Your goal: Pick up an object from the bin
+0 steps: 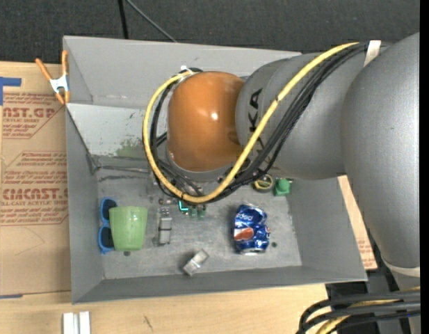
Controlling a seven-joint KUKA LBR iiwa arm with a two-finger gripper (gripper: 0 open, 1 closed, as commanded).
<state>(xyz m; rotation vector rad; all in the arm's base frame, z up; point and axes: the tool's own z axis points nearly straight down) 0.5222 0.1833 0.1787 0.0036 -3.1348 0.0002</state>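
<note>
Grey piece (163, 227), metal-looking and too small to name, lies on the bin (82, 207) floor just right of the cup (128, 228), not touching it. Nearer than the cup and to its right, by the front wall, a silver block (195, 261) lies tilted. The cup is pale green. Blue sunglasses touch its left side, partly covered by it. Well right of the cup lies a crushed can (251, 229), blue, white and red.

Beyond the grey piece, up and right of the cup, the gripper (186, 206) shows as dark parts with small green lights. The orange cover (200, 120) and looped cables (153, 127) hide most of it, so whether it is released or clenched cannot be told. Farther right of the cup, a green block (281, 185) and a yellow-green ring (263, 183) sit at the edge of the arm (381, 117), which partly hides the ring.
</note>
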